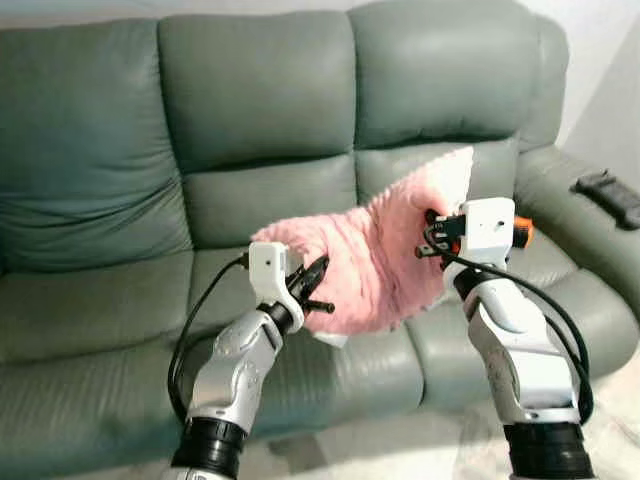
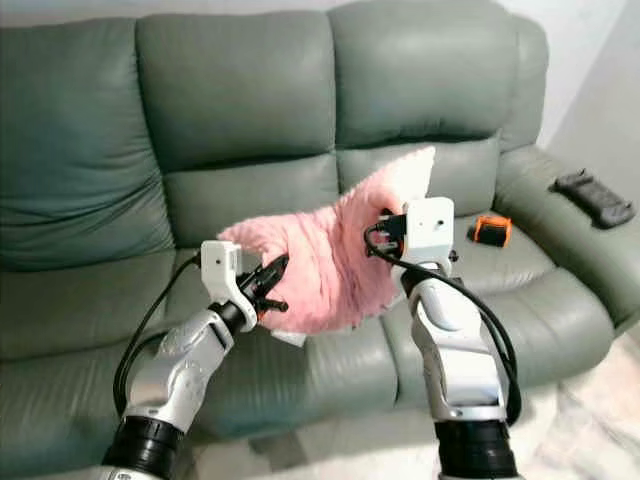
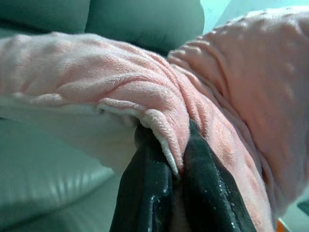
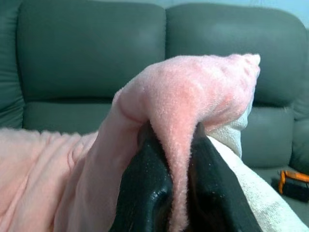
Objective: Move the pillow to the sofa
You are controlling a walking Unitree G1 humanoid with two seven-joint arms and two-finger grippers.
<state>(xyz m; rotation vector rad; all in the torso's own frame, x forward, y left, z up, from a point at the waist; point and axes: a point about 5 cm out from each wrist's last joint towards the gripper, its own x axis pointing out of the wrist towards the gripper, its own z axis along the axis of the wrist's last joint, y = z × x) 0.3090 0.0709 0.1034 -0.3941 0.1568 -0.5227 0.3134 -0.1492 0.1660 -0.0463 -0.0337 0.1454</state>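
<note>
1. Two grippers hold the pink pillow [image 1: 375,255] in the air, in front of the green sofa [image 1: 250,110], above its seat cushions.
2. Left gripper [image 1: 318,285]: jaws clamped on the pillow's left edge.
3. Right gripper [image 1: 432,232]: jaws pinched on the pillow's upper edge.
4. Orange-black gadget [image 2: 491,229] lies on the sofa's seat; black remote [image 1: 608,196] on the sofa's armrest.
</note>
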